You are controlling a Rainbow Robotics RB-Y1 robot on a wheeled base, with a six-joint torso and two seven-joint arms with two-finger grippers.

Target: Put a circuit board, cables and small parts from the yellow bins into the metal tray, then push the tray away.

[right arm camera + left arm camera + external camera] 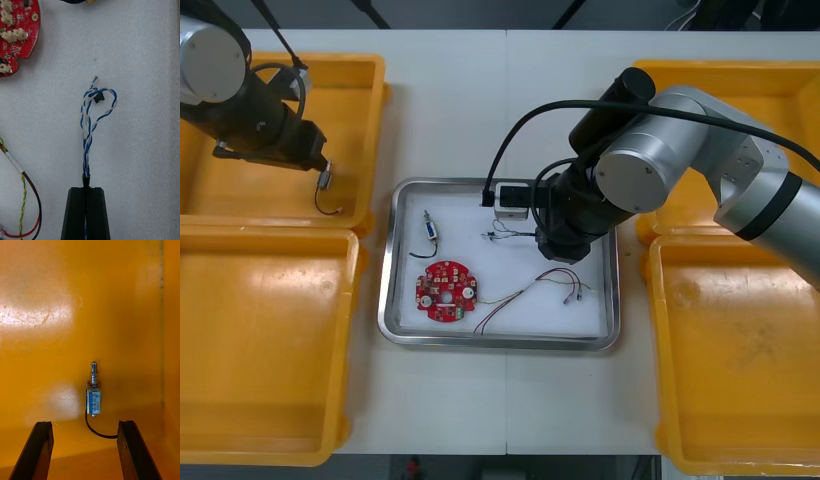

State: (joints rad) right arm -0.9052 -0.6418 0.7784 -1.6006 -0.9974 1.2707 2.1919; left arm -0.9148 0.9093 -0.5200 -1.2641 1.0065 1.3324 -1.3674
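Bright, even light; glare on yellow bin

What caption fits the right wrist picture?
Right pincer pinches the blue and white cable over the white tray.

The surface is pale, almost white, matt and evenly lit. A thin straight seam runs from its far edge toward the middle, so it reads as 2 panels set flush side by side. Beyond the far edge lies a dark strip of the room, crossed by a few thin black slanting lines, with a pale tangle toward the right end too small to make out. Along the near edge a narrow dark band shows below the surface, and the light comes from above, leaving only soft, short shadows.
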